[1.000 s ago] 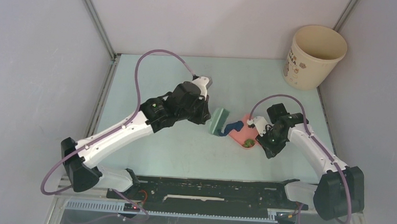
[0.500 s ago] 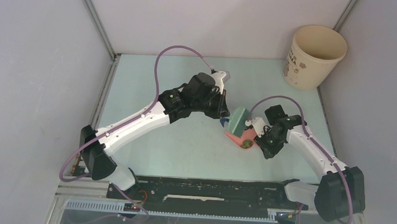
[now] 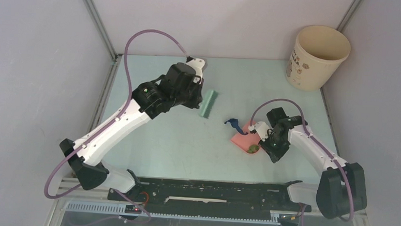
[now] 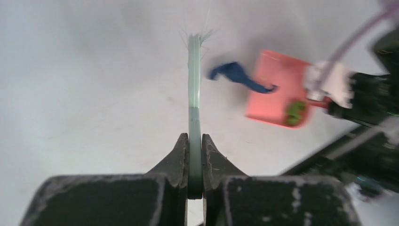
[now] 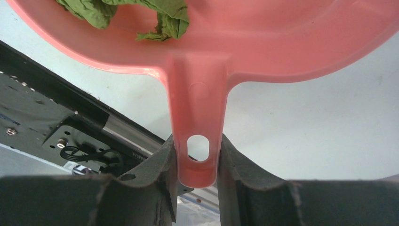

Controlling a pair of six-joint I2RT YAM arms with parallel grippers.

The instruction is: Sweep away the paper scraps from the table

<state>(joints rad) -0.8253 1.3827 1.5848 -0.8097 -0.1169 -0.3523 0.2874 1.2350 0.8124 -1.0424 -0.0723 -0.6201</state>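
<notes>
My left gripper is shut on the green hand brush, held over the table left of centre; in the left wrist view the brush runs away from the gripper. A dark blue paper scrap lies half on the front lip of the pink dustpan; it also shows in the left wrist view. A green scrap lies in the pan, also seen in the right wrist view. My right gripper is shut on the dustpan handle.
A cream bucket stands at the far right corner. Grey walls close the left, back and right sides. A black rail runs along the near edge between the arm bases.
My left arm swept the brush right to the dustpan, then drew it back left and away. The blue scrap now lies at the pan's lip. The dustpan shifted slightly.
</notes>
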